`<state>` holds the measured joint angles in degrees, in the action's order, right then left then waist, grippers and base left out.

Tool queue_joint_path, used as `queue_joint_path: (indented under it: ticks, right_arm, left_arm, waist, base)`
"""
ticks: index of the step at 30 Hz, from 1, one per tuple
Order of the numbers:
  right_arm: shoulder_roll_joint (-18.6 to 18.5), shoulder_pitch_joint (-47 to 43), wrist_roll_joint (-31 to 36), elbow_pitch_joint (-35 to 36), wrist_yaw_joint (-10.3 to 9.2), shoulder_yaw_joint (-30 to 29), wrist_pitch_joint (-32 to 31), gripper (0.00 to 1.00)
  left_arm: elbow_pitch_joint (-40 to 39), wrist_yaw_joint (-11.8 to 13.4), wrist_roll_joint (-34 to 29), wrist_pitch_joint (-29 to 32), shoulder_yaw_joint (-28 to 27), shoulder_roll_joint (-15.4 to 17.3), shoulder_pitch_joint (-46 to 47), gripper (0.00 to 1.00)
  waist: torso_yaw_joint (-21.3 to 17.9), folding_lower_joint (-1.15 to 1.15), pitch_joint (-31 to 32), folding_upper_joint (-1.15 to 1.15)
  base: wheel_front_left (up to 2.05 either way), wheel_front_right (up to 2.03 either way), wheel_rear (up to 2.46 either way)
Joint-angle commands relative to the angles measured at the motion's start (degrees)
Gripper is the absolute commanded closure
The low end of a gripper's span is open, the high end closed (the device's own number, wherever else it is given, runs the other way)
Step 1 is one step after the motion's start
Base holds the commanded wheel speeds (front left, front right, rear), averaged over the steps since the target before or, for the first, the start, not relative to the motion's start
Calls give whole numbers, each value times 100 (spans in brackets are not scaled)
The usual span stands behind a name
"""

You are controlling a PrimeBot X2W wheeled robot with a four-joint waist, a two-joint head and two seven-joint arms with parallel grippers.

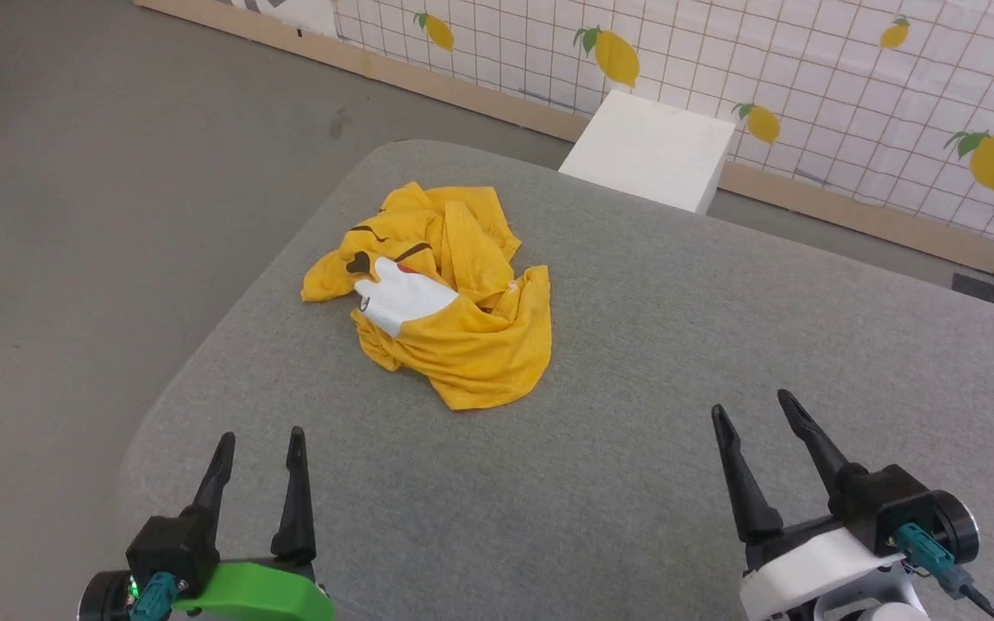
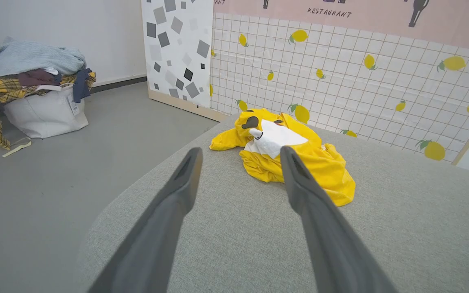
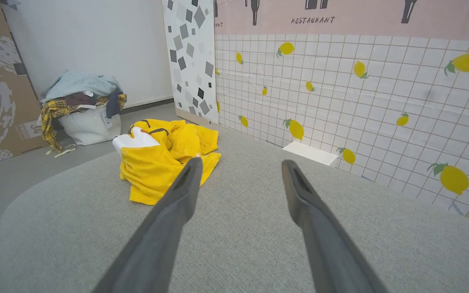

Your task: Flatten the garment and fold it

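Ahead of your left tool (image 1: 261,433) and slightly to its right, the garment (image 1: 441,293) lies crumpled in a heap on the grey counter (image 1: 678,371). Its yellow cloth is bunched over itself, with a white patch and some black marks showing on top. It is neither flat nor folded. Neither tool touches it. Your left tool is the nearer one. Your right tool (image 1: 749,400) is well apart from it, with the heap ahead and off to its left. Both tools hang over the near part of the counter with their fingers spread wide and nothing between them. Beyond the garment, past the counter's far edge, you see a white box (image 1: 648,147) against a tiled wall (image 1: 851,95) printed with lemons. Off to the left of your left tool, on the floor (image 1: 74,259), a white bag (image 2: 43,116) stands heaped with clothes (image 2: 27,61).
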<state>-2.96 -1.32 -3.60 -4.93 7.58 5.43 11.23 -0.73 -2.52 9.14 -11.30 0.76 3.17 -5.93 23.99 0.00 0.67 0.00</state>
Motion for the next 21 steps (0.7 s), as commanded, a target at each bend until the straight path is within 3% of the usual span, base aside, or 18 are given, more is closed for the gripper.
queue_joint_path:
  ticks: [1, 21]
  right_arm:
    - [6, -16, -13, -20, -7, 15, 73, 0]
    - [8, -18, 31, -45, -8, 110, 309, 0]
  left_arm:
    - [-12, -53, 46, -68, 13, -23, -91, 0]
    - [-14, -100, 252, -303, 76, -28, -184, 0]
  waist:
    - [38, 0, -10, 0]
    - [434, 0, -88, 0]
  base:
    - [0, 0, 0]
    - [0, 0, 0]
